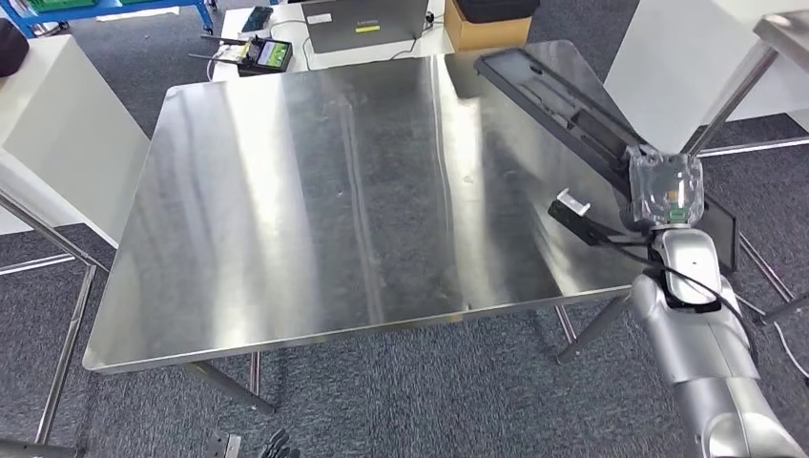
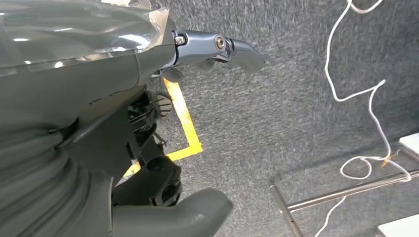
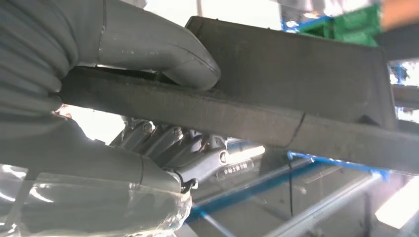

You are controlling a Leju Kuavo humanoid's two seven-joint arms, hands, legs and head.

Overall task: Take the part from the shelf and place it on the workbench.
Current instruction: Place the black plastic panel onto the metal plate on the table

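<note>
Right now the right robot hand (image 3: 148,128) holds the long black part (image 1: 563,105) by its long side, with the thick grey thumb (image 3: 163,49) pressed on one face and the darker fingers (image 3: 197,153) curled under the other. The part is a flat, dark panel, and from the head view it stretches away from the robot hand over the right side of the shiny steel bench (image 1: 315,191). I cannot tell if its far end rests on the bench or floats just above it. Because the hold is only at one place, off the middle, the long part could tip or swing, I think, and slip out of the thumb and fingers. If it comes down tilted, its far corner may bang and scrape the steel. It is also close to the bench's right edge, so it might slide off when let go. The left robot hand (image 2: 99,113) hangs low over the grey floor (image 2: 296,98), holding nothing that I can see, so it cannot help catch.
</note>
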